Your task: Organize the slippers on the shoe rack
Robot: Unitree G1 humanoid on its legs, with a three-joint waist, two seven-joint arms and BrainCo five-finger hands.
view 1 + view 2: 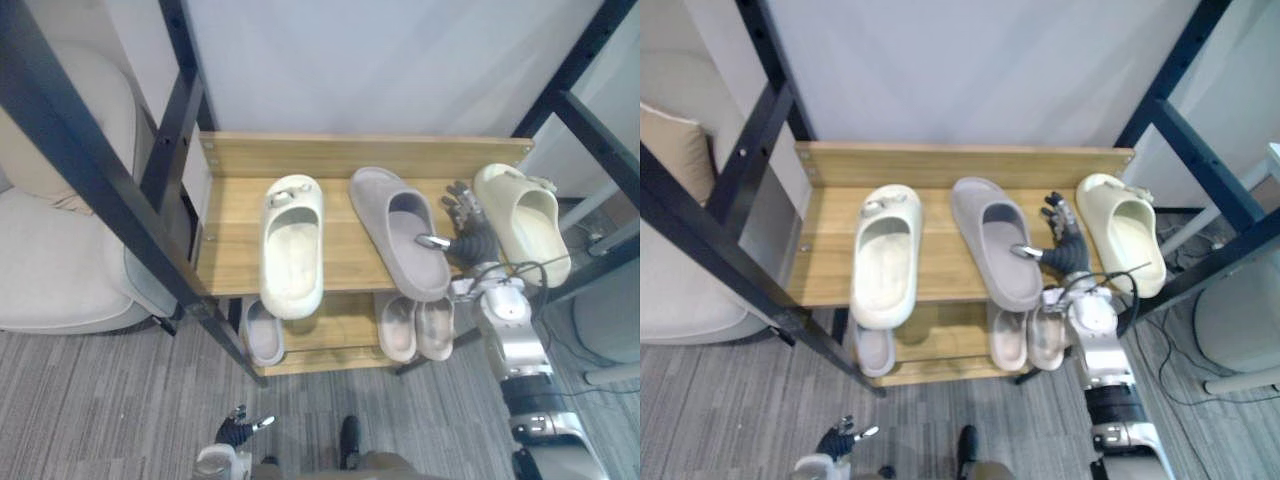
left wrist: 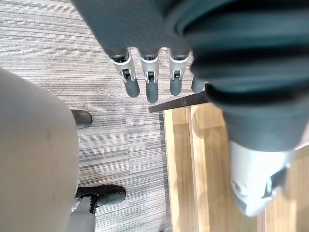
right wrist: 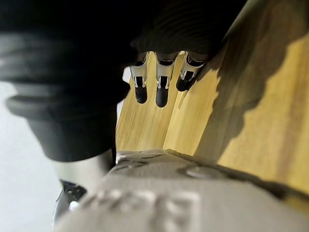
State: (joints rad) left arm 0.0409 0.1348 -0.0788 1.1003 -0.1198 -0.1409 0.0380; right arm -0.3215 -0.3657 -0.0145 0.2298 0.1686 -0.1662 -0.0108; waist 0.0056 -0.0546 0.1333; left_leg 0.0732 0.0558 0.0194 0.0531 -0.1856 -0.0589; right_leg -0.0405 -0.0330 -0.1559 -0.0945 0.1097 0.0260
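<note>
The right hand lies wide on the shelf, fingers straight. The grey slipper touches its thumb, and a cream slipper is just beside its other side. The left hand hangs low, relaxed.

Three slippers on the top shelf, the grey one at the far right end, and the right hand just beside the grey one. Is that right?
Not quite. The grey slipper lies in the middle of the top shelf, between the left cream slipper and the right cream slipper, as the left eye view shows. The right hand is indeed beside the grey one.
</note>
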